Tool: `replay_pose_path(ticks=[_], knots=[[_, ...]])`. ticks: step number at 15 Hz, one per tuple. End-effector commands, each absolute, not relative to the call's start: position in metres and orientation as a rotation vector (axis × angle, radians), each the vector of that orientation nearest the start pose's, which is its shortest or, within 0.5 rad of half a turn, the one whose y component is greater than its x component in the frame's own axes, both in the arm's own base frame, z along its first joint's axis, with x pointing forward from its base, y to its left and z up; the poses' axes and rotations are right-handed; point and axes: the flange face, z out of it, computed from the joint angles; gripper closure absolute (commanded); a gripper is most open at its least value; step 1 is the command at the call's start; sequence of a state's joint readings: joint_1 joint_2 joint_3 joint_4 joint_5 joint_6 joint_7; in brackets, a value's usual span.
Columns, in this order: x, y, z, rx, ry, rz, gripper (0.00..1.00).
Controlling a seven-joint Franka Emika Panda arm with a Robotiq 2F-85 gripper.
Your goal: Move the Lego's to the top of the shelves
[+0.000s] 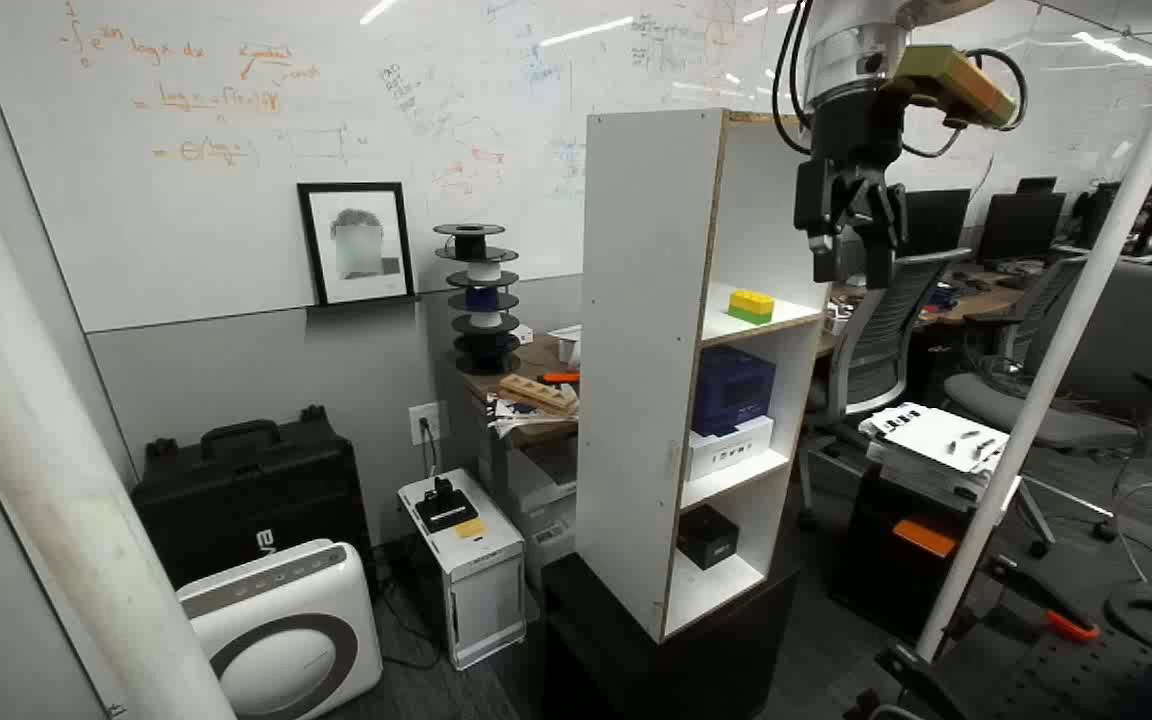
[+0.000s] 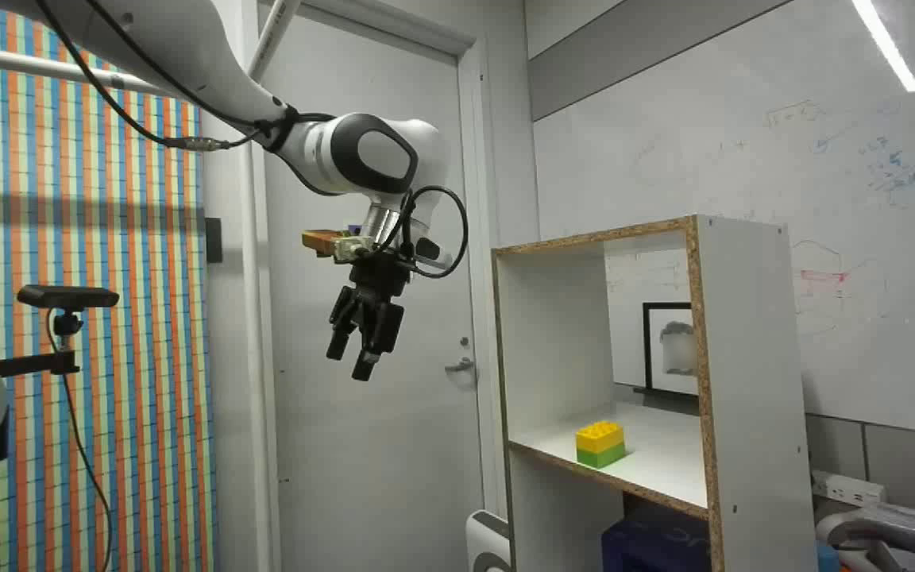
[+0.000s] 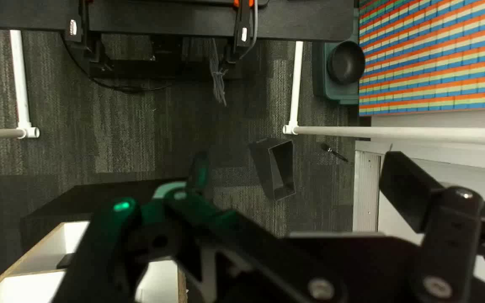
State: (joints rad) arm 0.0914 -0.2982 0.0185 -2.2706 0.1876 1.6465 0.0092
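- Wrist view: the end effector (image 3: 297, 166) stands with its jaws spread wide and nothing pinched; between them only carpet (image 3: 234, 185) and a dark bin (image 3: 263, 166) show, well below. The shelves (image 3: 34, 288) cut into the lower left corner.
- In an exterior view, the Lego's (image 1: 751, 306), yellow over green and not visible from the wrist, sit on the floor of the top compartment, one level above a dark blue box (image 1: 733, 388). The end effector points down, outside the compartment and well apart from them; they lie below it and to its left in this frame.
- In an exterior view, the Lego's (image 2: 600, 444) rest near the compartment's front edge, between the side walls and touching neither. From the end effector they lie lower and toward the right of the frame. Their long axis is hard to read. The coming move, I judge, turns on that offset: across, down and in beneath the top panel. Whether this compartment already counts as the top, I cannot say.
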Motion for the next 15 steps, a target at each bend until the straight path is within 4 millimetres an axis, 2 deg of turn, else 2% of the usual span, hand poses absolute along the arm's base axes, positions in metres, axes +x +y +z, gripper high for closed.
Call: replay_pose_path(ticks=[1, 6, 7, 11, 15], knots=[[0.418, 0.065, 0.459, -2.942, -0.08, 0.493, 0.0], [0.419, 0.065, 0.463, -2.944, -0.081, 0.479, 0.0], [0.419, 0.067, 0.459, -2.997, -0.106, 0.421, 0.0], [0.431, 0.04, 0.42, -3.157, -0.17, 0.187, 0.0], [0.437, 0.011, 0.377, -3.192, -0.094, -0.108, 0.0]])
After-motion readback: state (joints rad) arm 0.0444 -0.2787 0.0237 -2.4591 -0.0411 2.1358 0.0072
